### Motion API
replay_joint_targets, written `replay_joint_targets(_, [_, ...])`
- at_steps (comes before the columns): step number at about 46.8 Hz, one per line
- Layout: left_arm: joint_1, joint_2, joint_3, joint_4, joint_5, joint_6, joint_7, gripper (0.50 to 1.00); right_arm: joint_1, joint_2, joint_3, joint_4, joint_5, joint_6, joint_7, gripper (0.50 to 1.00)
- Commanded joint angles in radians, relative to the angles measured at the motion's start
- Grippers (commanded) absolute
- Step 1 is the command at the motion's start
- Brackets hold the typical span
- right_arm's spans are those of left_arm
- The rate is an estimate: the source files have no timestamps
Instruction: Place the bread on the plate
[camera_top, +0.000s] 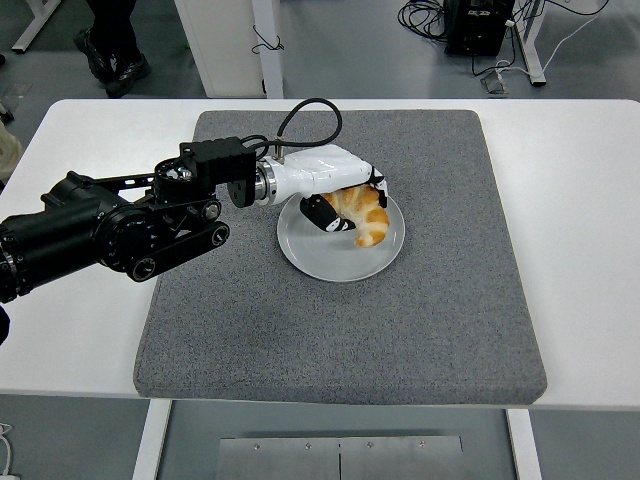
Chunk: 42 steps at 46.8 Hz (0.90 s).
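— What's around the plate (340, 252)?
— Only the grey mat (340, 320) on the white counter (580, 200).
— And the robot hand (345, 200)?
— The left one reaches in low over the plate, fingers gripping the bread (364, 213).

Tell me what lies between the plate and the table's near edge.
In the head view, only bare grey mat lies between the plate and the table's near edge.

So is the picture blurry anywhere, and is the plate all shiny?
Head view: sharp all over, no motion blur on the left hand or the croissant. Head view: the plate shows only a soft sheen, no harsh glare. Head view: lighting is even, with faint shadows on the grey mat.
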Motion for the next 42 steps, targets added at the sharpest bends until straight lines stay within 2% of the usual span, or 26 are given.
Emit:
replay_joint_targets(1, [0.007,-0.004,0.000,0.007,0.000,0.003,-0.001,0.500,0.000,0.000,0.000,0.000,0.000,0.000,0.001,1.000])
replay_joint_targets(22, [0.046,-0.023,0.020,0.053,0.006,0.037,-0.004,0.500,0.000,0.000,0.000,0.000,0.000,0.000,0.000,1.000])
replay_joint_targets(42, [0.073,-0.020,0.020,0.063,0.000,0.044,-0.009,0.500,0.000,0.000,0.000,0.000,0.000,0.000,0.000,1.000])
